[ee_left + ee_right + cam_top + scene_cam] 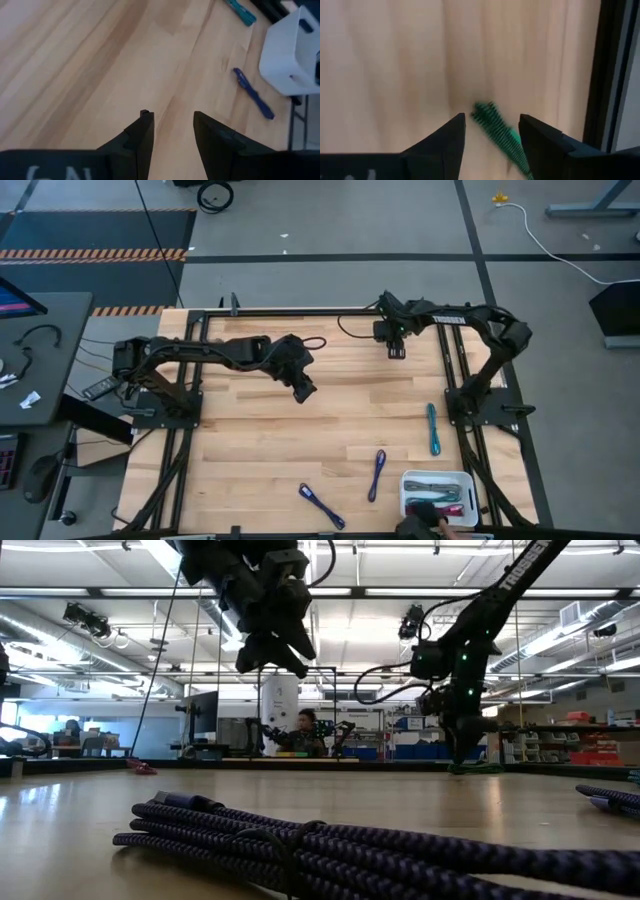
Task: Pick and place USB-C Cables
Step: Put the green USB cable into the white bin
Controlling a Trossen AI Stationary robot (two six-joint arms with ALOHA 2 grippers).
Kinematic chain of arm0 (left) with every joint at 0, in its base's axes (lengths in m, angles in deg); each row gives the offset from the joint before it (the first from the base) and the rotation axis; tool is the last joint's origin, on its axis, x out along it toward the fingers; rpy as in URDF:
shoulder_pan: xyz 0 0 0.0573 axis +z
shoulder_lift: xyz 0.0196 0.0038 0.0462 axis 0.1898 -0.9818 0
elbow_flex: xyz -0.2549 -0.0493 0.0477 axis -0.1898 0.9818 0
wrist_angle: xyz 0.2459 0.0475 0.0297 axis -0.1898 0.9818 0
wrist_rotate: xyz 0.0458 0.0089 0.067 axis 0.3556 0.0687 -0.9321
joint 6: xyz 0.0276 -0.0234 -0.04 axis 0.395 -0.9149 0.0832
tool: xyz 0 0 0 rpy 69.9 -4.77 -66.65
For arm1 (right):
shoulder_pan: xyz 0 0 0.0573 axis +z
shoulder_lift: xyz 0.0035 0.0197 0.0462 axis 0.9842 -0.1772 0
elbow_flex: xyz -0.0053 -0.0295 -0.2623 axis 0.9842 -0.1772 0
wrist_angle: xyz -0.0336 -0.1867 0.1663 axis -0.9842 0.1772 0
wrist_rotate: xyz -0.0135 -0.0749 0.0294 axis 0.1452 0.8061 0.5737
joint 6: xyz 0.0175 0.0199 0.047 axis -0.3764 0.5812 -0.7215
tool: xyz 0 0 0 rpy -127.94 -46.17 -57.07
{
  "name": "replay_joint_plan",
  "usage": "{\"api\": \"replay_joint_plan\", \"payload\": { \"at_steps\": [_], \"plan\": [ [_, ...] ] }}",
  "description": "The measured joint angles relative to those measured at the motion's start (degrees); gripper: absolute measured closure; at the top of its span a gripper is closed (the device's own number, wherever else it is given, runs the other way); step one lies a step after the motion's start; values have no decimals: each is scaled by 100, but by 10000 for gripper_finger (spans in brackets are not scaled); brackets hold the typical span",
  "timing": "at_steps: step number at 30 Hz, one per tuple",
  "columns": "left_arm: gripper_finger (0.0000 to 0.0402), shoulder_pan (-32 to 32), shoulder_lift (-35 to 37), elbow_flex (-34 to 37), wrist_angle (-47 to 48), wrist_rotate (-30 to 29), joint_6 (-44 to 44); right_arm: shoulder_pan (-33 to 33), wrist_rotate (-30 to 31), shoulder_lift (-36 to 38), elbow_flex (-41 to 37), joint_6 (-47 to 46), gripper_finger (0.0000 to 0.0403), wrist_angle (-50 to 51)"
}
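Five cable bundles lie flat on the wooden table: a teal one (434,428) near the right edge, a purple one (377,474) and a dark blue one (321,505) near the near edge, a red one toward the far left and a green one below my right gripper; the blue one fills the low view's foreground (350,850). Several more lie in a white bin (437,492). My left gripper (303,390) (172,132) hangs open above the table's middle, well clear of it (275,650). My right gripper (396,350) (492,132) is open near the far edge; the green cable (495,127) shows blurred beyond its fingers.
The white bin (292,50) stands at the near right corner, with what looks like a person's hand (450,528) just beside it at the near edge. Black frame rails (455,370) run along the table's sides. Bare wood spreads over most of the table's left half (240,450).
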Motion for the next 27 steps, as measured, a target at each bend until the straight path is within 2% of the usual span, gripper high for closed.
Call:
{"api": "replay_joint_plan", "payload": {
  "at_steps": [4,12,18,22,27],
  "plan": [
    [256,-142,0,0,-74,-31,-413,-109,-1,-91,8,346,252,-443],
    [258,-558,0,0,-117,-453,-1126,-173,-45,-90,4,567,390,-412],
    [258,-774,0,0,-92,-604,-1374,-14,-58,150,4,493,399,-85],
    [258,-792,35,2,129,-603,-1508,143,-159,743,2,179,400,219],
    [259,-792,95,6,326,-608,-1139,253,-686,1683,4,-350,400,719]
  ]
}}
